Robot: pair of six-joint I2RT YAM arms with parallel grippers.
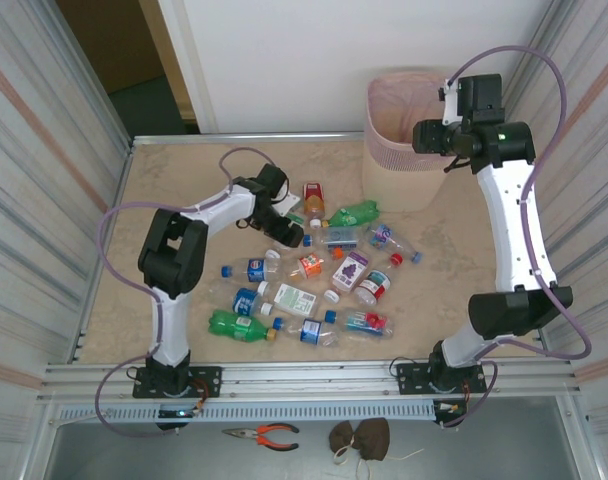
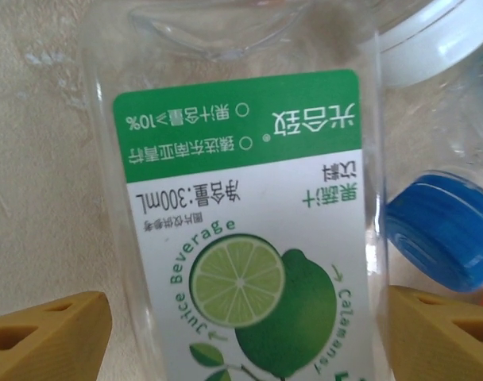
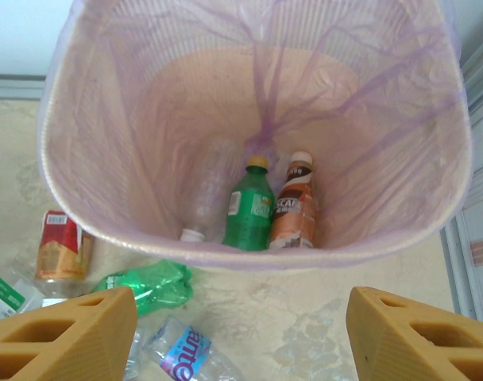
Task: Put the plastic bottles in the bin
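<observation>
Many plastic bottles (image 1: pixel 314 275) lie scattered across the middle of the table, clear or green, with coloured caps. My left gripper (image 1: pixel 284 228) is low at the pile's far-left edge. In the left wrist view it (image 2: pixel 245 337) is open, its fingers (image 2: pixel 51 337) on either side of a clear bottle with a lime label (image 2: pixel 241 198). A blue cap (image 2: pixel 444 230) lies beside that bottle. My right gripper (image 1: pixel 449 140) hovers at the bin (image 1: pixel 409 120), open and empty (image 3: pixel 241 333). Inside the bin (image 3: pixel 257 255) lie a clear bottle (image 3: pixel 206 190), a green one (image 3: pixel 251 205) and a brown one (image 3: pixel 295 206).
A red-labelled bottle (image 3: pixel 60 244), a crushed green bottle (image 3: pixel 146 286) and a clear blue-labelled one (image 3: pixel 182 353) lie just in front of the bin. Orange-handled pliers (image 1: pixel 264 433) and a dark lump (image 1: pixel 359 437) sit on the front ledge. Corrugated walls close both sides.
</observation>
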